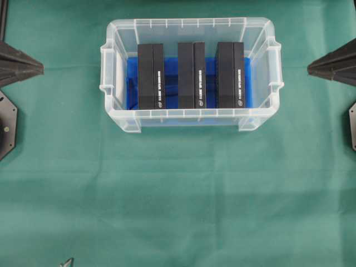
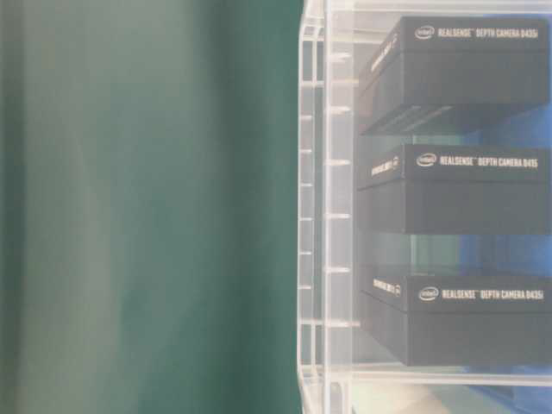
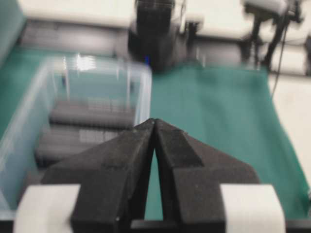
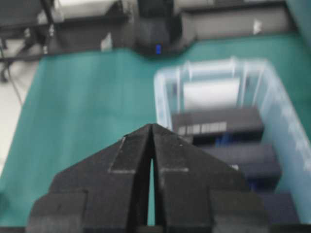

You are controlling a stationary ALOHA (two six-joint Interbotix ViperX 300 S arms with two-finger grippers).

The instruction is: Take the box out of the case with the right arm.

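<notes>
Three black rectangular cardboard boxes sit on edge side by side in the clear translucent plastic tub with the blue bottom lining, and none has left it yet: left box, middle box, right box. The tub rests on the green cloth-covered surface, toward the far side of it.

So this looks like the very start of the job, just the approach. The right arm's black pointed gripper hangs out at the right edge of the overhead view, well apart from the tub, with its tips pressed together and nothing between them. The left arm's black gripper with white bands mirrors it on the other side, also closed and empty.

My guess for the next move: the right one has to spread its jaws, swing in over the tub rim, and drop down around one box, probably the nearest. The gaps between boxes look tight, so lining up matters.
</notes>
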